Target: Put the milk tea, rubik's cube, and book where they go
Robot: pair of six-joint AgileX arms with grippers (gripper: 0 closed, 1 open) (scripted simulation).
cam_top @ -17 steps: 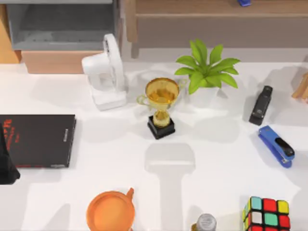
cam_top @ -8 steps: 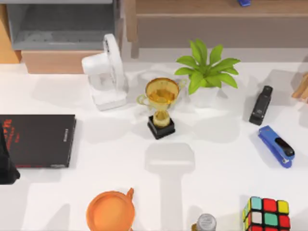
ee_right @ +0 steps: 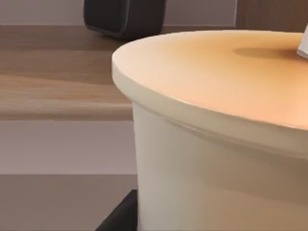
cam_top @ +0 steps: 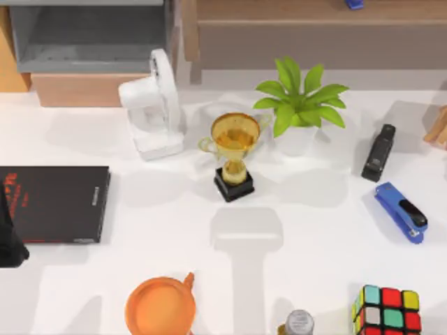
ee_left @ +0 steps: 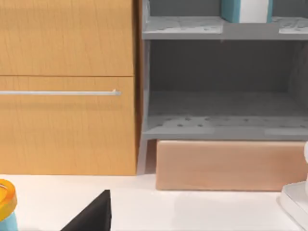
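Observation:
The milk tea (ee_right: 216,120), a cream cup with a tan lid, sits right against the right wrist camera. My right gripper is shut on it, and one dark finger (ee_right: 120,216) shows at its side. A wooden shelf runs behind the cup. The rubik's cube (cam_top: 386,311) rests on the table at the front right. The book (ee_left: 230,9), teal with white page edges, stands on the upper level of the grey shelf (ee_left: 221,127). My left arm (cam_top: 8,237) is parked at the table's left edge.
A thin black book (cam_top: 56,204) lies at the left. A gold trophy (cam_top: 233,155), potted plant (cam_top: 299,101) and white fan-like stand (cam_top: 152,105) fill the middle. Two staplers (cam_top: 399,209) lie at the right. An orange cup (cam_top: 159,306) and a bottle cap (cam_top: 299,322) sit at the front.

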